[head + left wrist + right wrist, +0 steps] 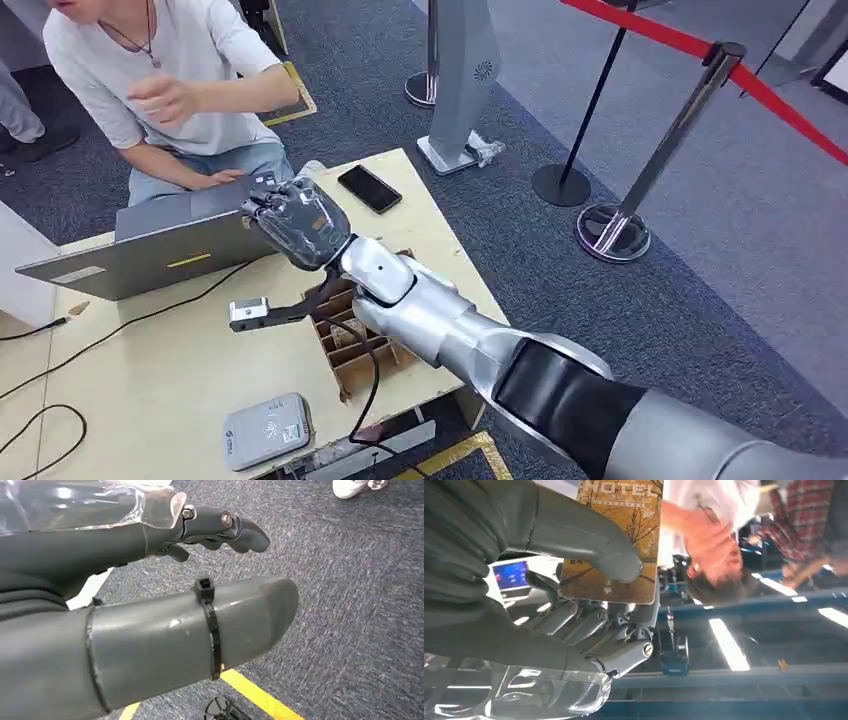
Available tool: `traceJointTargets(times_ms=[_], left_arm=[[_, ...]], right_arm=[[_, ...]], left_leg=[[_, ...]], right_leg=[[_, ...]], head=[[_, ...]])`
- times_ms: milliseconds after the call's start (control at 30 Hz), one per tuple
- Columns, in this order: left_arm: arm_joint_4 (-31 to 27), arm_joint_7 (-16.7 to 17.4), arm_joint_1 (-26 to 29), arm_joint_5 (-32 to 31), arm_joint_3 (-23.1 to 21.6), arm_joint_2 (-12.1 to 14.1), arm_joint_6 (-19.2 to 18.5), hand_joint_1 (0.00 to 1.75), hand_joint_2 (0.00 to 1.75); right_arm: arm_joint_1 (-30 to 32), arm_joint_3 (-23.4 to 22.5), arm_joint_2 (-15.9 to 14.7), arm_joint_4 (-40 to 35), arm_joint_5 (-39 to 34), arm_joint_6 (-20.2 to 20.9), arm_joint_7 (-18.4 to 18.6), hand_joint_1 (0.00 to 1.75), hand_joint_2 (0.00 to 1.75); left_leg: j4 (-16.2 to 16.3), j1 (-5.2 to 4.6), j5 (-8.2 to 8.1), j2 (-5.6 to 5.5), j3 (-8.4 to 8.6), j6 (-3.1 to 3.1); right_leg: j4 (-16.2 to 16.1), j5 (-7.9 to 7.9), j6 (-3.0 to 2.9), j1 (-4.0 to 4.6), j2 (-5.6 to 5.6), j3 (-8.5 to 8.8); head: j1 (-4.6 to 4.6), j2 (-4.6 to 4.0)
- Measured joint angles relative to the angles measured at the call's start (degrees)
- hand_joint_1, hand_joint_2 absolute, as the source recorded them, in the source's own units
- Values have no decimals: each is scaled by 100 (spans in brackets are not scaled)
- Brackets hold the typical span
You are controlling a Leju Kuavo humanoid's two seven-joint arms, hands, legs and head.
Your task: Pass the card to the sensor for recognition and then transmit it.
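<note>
From the head view, the right hand (295, 220) was raised over the wooden table (160, 380), reaching toward a person (170, 80) seated behind a laptop (150, 250). A phone (369, 188) lay on the table just beyond the hand, a slotted box (350, 345) sat under the wrist, and the grey sensor (266, 430) lay well back from the hand, near the table's closer edge.

In the left wrist view, the left hand (150, 585) hung above dark carpet (350, 605) with a yellow line (255, 695) below it; its fingers (240, 530) were stretched apart from the thumb and held nothing.

In the right wrist view, the right hand (574, 595) pinched the card (616, 545), the thumb pressing its brown printed face against the fingers (589, 625) behind it. The person's blurred hand (704, 540) was just past the card.
</note>
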Motion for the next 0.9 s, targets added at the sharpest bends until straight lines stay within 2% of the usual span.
traceJointTargets(times_ms=[100,200,300,400,567,800,900], left_arm=[[2,2,-5,68,9,-20,46,0,0],[0,22,-6,81,20,-37,57,0,0],[0,57,-5,81,31,-42,53,0,0],[2,59,-6,70,35,-42,44,0,0],[2,31,-8,20,33,-44,20,0,0],[0,15,-17,-50,33,-53,13,0,0],[0,17,-22,-57,33,-63,18,0,0]], right_arm=[[27,0,0,-384,-494,146,-232,175,175],[121,2,0,-985,-1320,775,-515,175,175],[268,2,-4,-1625,-2479,1888,-781,175,175],[415,22,-15,-2122,-3775,3165,-971,175,175],[479,148,-70,-2313,-5077,4628,-953,175,175],[492,457,-149,-1941,-5760,5451,-855,175,175],[492,588,-151,-1718,-5834,5469,-853,175,175]], left_leg=[[0,0,0,1,0,0],[0,0,0,1,0,0],[0,1,0,1,0,0],[-1,1,0,1,0,0],[0,1,0,1,1,0],[0,0,0,1,0,0],[0,1,0,0,0,0]], right_leg=[[0,0,0,0,0,-1],[0,-1,0,0,1,-2],[0,-1,0,1,1,-3],[0,-1,0,1,1,-4],[0,0,0,1,1,-3],[0,0,0,1,1,-1],[0,0,0,1,0,-2]], head=[[2,0],[2,0],[2,0],[2,0],[0,0],[0,0],[2,0]])
